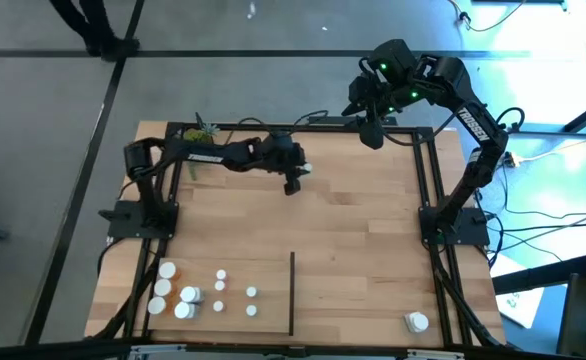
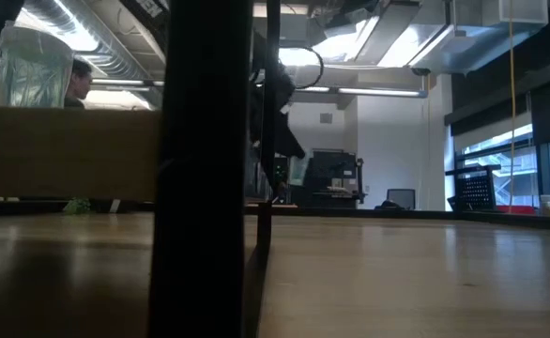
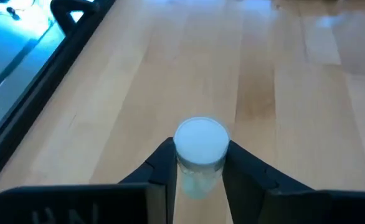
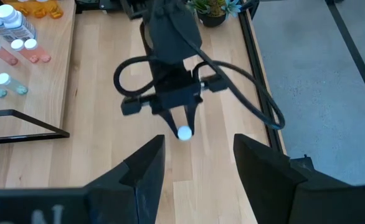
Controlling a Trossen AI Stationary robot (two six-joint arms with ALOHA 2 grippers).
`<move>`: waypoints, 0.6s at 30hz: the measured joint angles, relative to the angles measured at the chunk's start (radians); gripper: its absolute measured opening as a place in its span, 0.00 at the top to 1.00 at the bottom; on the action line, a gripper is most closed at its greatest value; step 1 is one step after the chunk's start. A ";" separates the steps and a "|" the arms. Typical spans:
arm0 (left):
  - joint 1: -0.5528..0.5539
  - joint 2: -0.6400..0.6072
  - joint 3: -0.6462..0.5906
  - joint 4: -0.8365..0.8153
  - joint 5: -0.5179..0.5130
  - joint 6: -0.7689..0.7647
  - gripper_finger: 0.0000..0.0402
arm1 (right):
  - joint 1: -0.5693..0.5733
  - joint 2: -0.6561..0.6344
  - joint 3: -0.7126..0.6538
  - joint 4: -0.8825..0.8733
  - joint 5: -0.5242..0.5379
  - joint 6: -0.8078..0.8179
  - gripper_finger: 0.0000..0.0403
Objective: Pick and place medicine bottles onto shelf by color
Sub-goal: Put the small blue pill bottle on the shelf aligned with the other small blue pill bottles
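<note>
— High view: where is the left gripper (image 1: 303, 172)?
— Near the table's (image 1: 363, 250) far edge, pinching a white-capped bottle (image 3: 200, 149); bare planks all round.
— And the right gripper (image 1: 371, 130)?
— Over the far rail, fingers apart, empty.
— Other bottles (image 1: 188, 295)?
— Clustered left of the divider strip (image 1: 292, 292); one bottle (image 1: 416, 322) alone right.
</note>
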 joint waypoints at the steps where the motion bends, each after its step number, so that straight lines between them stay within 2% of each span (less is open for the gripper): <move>1: 0.003 -0.012 0.000 -0.027 0.000 0.000 0.78 | 0.000 0.000 0.000 0.000 0.000 0.000 0.52; 8: 0.015 -0.107 0.000 -0.250 0.000 0.016 0.79 | 0.000 0.000 0.000 0.000 0.000 0.000 0.52; 18: 0.031 -0.242 0.000 -0.353 -0.007 0.018 0.79 | 0.000 0.000 0.000 0.000 0.001 0.000 0.52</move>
